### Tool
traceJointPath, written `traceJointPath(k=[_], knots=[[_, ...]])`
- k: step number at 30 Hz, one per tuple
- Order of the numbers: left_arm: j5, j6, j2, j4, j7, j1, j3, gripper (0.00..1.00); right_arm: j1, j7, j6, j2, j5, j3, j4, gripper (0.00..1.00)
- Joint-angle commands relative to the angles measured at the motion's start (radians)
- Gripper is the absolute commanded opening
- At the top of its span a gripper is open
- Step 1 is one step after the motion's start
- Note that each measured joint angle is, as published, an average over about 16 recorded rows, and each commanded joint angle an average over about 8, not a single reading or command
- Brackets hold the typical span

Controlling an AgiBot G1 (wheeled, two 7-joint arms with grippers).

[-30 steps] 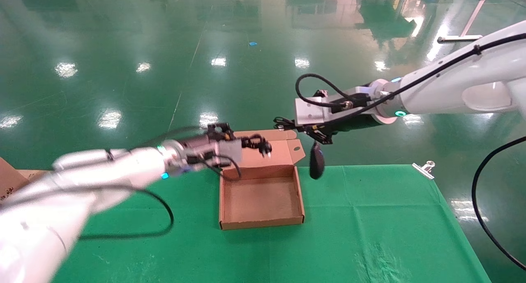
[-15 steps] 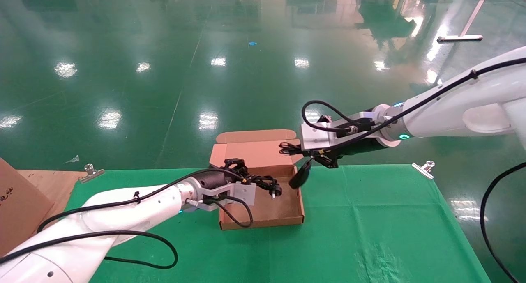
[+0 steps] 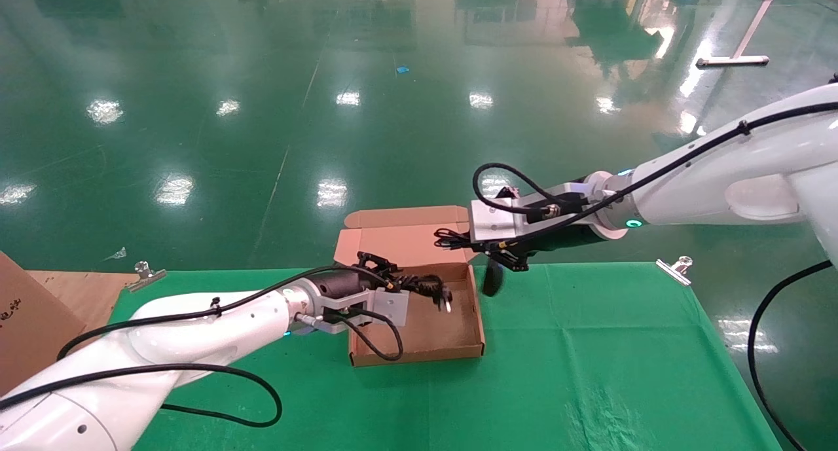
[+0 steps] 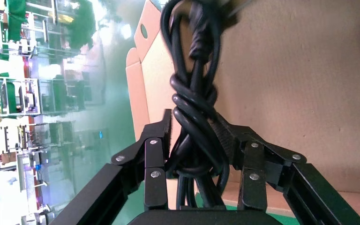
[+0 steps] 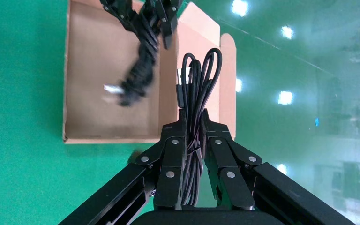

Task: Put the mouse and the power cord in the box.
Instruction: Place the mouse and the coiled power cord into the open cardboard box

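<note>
The box [image 3: 419, 356] lies open on the green table, lid [image 3: 399, 238] folded back. My left gripper [image 3: 411, 282] is over the box's left part, opening to let go of the knotted power cord [image 3: 433, 287], whose plug hangs just above the cardboard floor. In the left wrist view the thick cord [image 4: 194, 101] lies between the left gripper's opening fingers. My right gripper [image 3: 463, 239] hovers at the box's far right corner, shut on the mouse's coiled thin wire [image 5: 198, 79]. The mouse [image 3: 492, 278] dangles below it, just outside the box's right wall. The right gripper [image 5: 193, 121] looks down on the box [image 5: 89, 112].
A larger brown cardboard piece [image 3: 18, 313] stands at the table's left on a wooden board [image 3: 78, 290]. Metal clips [image 3: 145, 274] [image 3: 677, 269] hold the green cloth [image 3: 589, 359] at the far corners. Glossy green floor lies beyond the far edge.
My left gripper came down with the power cord from above the lid into the box. The right gripper dropped lower, and the hanging mouse swung from over the box's right wall to just outside it.
</note>
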Motion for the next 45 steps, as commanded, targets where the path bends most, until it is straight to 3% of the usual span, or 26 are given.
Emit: traceJointPath(k=[1, 10, 16, 24, 35, 43, 45], knots=[[-0.014, -0.003, 0.0, 0.002, 0.003, -0.002, 0.012, 1.0, 0.003, 0.003, -0.009, 0.0, 0.004, -0.001, 0.003, 0.0], [-0.067, -0.013, -0.001, 0.007, 0.015, -0.008, 0.057, 1.0, 0.003, 0.026, -0.032, -0.009, 0.029, -0.011, 0.05, 0.0], [-0.102, 0.001, -0.009, 0.03, 0.023, -0.025, 0.077, 1.0, -0.023, 0.061, -0.002, -0.017, 0.062, -0.03, 0.127, 0.0], [-0.163, 0.077, -0.083, 0.11, 0.093, -0.073, 0.042, 1.0, -0.109, 0.136, 0.122, -0.025, 0.116, -0.118, 0.283, 0.0], [-0.251, 0.128, -0.184, 0.185, 0.18, -0.084, -0.03, 1.0, -0.193, 0.282, 0.297, -0.029, 0.217, -0.34, 0.481, 0.0], [-0.298, 0.127, -0.195, 0.234, 0.223, -0.078, -0.067, 1.0, -0.208, 0.344, 0.387, -0.026, 0.264, -0.485, 0.511, 0.0], [-0.305, 0.13, -0.193, 0.244, 0.234, -0.078, -0.073, 1.0, -0.211, 0.351, 0.404, -0.025, 0.268, -0.513, 0.494, 0.07]])
